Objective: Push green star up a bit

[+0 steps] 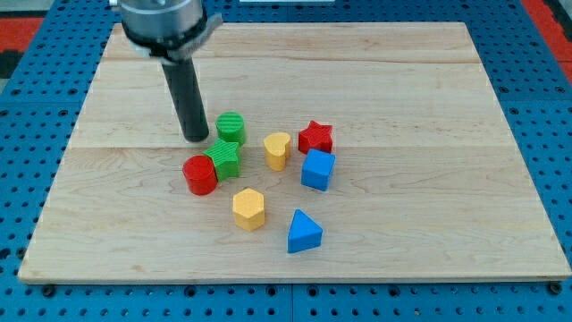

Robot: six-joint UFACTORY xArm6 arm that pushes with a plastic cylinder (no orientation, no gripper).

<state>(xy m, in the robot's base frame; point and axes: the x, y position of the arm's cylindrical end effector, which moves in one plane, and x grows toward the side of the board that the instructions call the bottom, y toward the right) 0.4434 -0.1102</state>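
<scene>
The green star (226, 157) lies near the board's middle, touching the red cylinder (200, 174) on its lower left. The green cylinder (231, 127) stands just above the star. My tip (196, 139) rests on the board to the star's upper left, close to it and beside the green cylinder's left side. The tip does not touch the star.
A yellow heart (277, 150), a red star (315, 137) and a blue cube (317, 170) sit to the right of the green star. A yellow hexagon (249, 209) and a blue triangle (303, 233) lie lower down. The wooden board (429, 107) has blue pegboard around it.
</scene>
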